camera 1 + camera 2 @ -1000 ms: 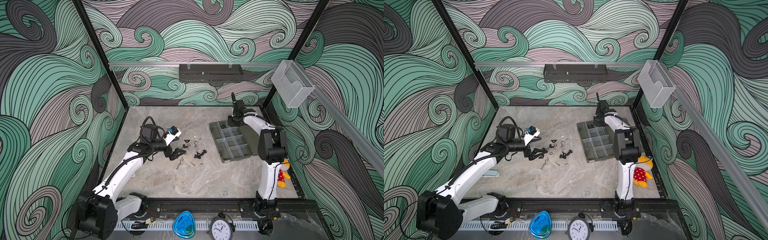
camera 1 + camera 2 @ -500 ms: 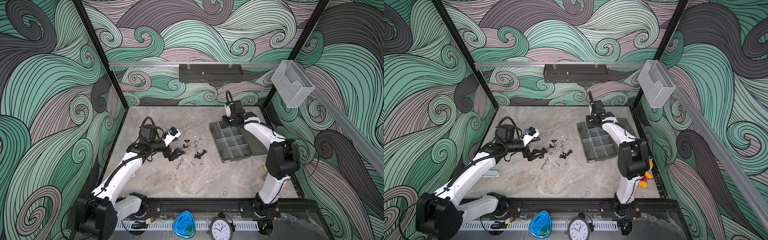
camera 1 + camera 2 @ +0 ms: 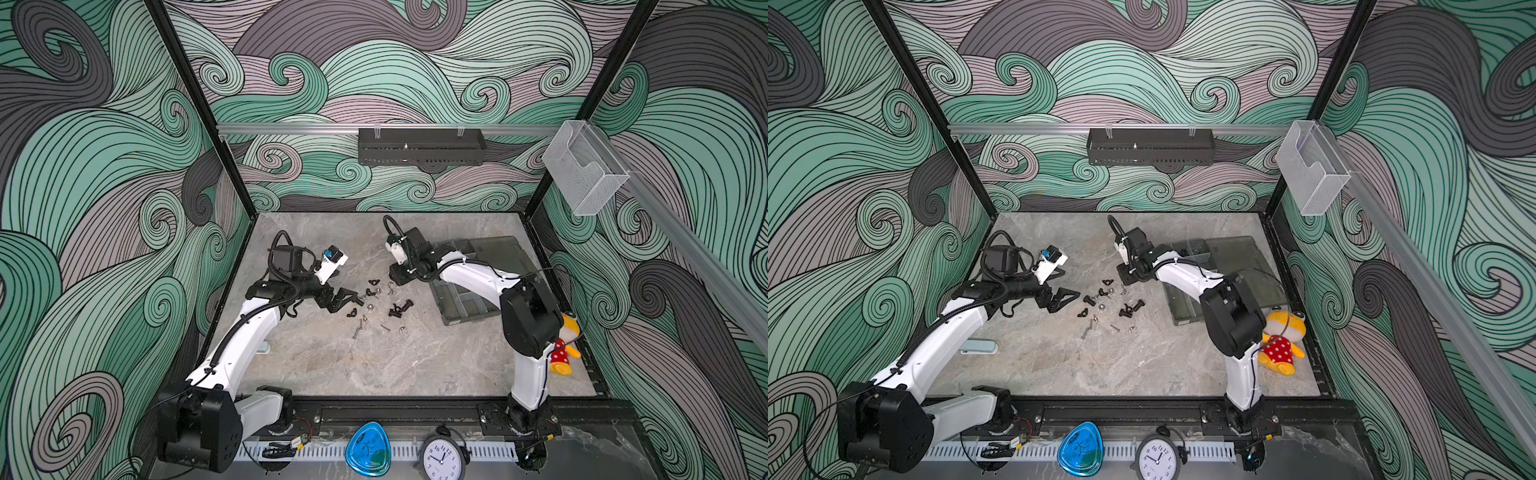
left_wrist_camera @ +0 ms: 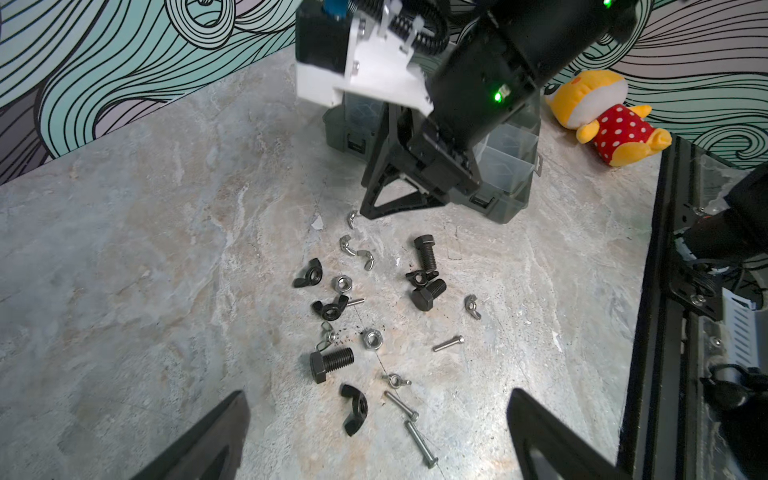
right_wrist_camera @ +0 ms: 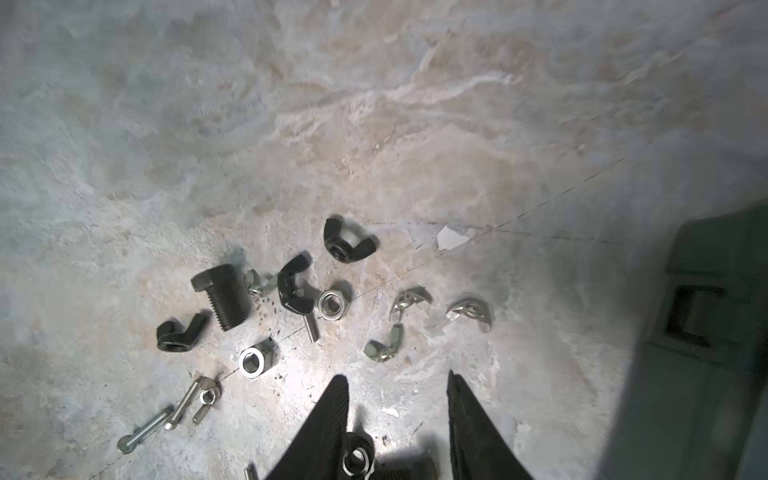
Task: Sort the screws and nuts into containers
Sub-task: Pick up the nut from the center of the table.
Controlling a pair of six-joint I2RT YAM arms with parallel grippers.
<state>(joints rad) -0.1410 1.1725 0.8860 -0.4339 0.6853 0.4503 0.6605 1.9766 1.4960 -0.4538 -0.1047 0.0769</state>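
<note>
Screws and nuts lie scattered mid-table in both top views. The left wrist view shows black bolts, black wing nuts, silver hex nuts and thin silver screws. My left gripper is open, high at the pile's left edge. My right gripper is partly closed over bare table at the pile's far right. A black bolt and silver wing nuts lie ahead of it. The smoky-grey box of containers stands right of the pile, partly under my right arm.
A yellow plush toy lies at the front right beside the box. On the back wall hangs a black perforated tray, on the right wall a clear holder. A clock and a blue object sit past the front rail.
My right arm has swung from above the box leftward to the pile's edge, its jaws a little wider. The left arm has barely moved.
</note>
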